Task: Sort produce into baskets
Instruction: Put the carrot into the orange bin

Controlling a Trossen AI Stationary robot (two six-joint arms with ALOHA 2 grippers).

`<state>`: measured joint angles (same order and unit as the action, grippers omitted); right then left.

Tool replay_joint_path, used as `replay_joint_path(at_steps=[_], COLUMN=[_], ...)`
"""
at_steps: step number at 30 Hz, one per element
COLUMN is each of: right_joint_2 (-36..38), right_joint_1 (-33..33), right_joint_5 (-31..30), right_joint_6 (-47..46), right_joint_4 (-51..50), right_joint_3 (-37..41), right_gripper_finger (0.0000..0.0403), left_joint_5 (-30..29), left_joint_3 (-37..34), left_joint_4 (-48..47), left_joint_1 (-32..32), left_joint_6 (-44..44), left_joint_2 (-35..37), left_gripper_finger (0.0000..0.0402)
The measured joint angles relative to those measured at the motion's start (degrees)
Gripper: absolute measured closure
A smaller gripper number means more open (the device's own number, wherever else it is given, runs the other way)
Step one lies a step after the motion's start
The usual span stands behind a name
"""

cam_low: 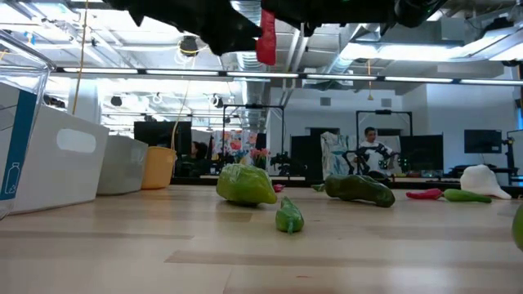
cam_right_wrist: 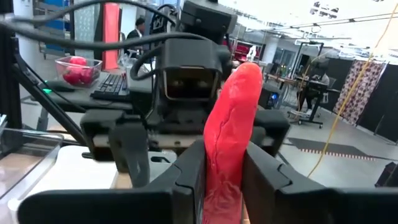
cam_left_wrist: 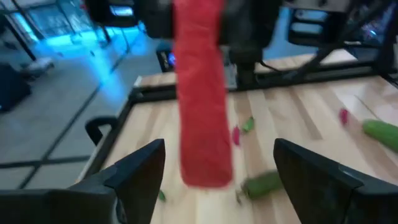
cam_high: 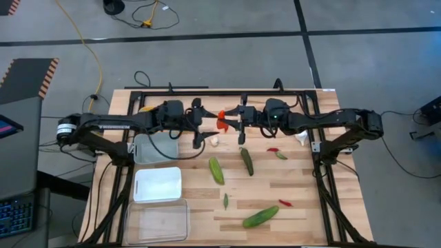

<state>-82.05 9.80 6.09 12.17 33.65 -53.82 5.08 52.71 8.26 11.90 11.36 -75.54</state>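
My right gripper point(cam_high: 231, 121) is shut on a red pepper point(cam_high: 222, 119) high over the table's far middle. My left gripper point(cam_high: 204, 125) faces it from the left, open. Its two fingers point(cam_left_wrist: 134, 171) stand on either side of the pepper's free end point(cam_left_wrist: 205, 168) without touching it. Cucumbers point(cam_high: 216, 171) point(cam_high: 247, 161) point(cam_high: 260, 217), small red point(cam_high: 285, 203) and green point(cam_high: 225, 201) chilies and garlic bulbs point(cam_high: 214, 140) point(cam_high: 302, 138) lie on the wood. The grey point(cam_high: 155, 148), white point(cam_high: 157, 184) and clear point(cam_high: 157, 220) baskets stand in a row at the left. The yellow-orange basket point(cam_high: 146, 108) shows partly under the left arm. My right gripper pinches the pepper near one end point(cam_right_wrist: 221, 186) between its two fingers point(cam_right_wrist: 186, 180), coming about level from the table's right. The rest of the pepper sticks out past the fingertips toward my left gripper point(cam_right_wrist: 245, 81). The pepper is lifted clear of the table point(cam_low: 266, 37).
A black frame point(cam_high: 207, 93) runs along the table's far edge and down both sides. In the low view a cucumber point(cam_low: 245, 184) and a green chili point(cam_low: 288, 216) lie mid-table. Bare wood shows along the near edge at the right.
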Motion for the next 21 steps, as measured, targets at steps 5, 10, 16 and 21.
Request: replay_joint_path(at_steps=[5, 10, 16, 21], right_joint_2=[0.0, 0.0, 0.0, 0.0], right_joint_1=[0.0, 0.0, 0.0, 0.0], right_joint_5=[0.0, 0.0, 0.0, 0.0], right_joint_6=[0.3, 0.3, 0.3, 0.3], right_joint_4=[0.0, 0.0, 0.0, 0.0], right_joint_3=[0.0, 0.0, 0.0, 0.0], right_gripper_finger=[0.0296, 0.0296, 0.0296, 0.0294], left_joint_5=[-1.3, -1.3, -1.3, -1.4], left_joint_3=[0.0, 0.0, 0.0, 0.0], left_joint_4=[6.0, 7.0, 7.2, 6.9], left_joint_1=[0.0, 0.0, 0.0, 0.0], left_joint_6=[0.0, 0.0, 0.0, 0.0], left_joint_2=[-3.9, -5.3, -5.1, -5.1], left_gripper_finger=[0.0111, 0.0121, 0.0182, 0.0253])
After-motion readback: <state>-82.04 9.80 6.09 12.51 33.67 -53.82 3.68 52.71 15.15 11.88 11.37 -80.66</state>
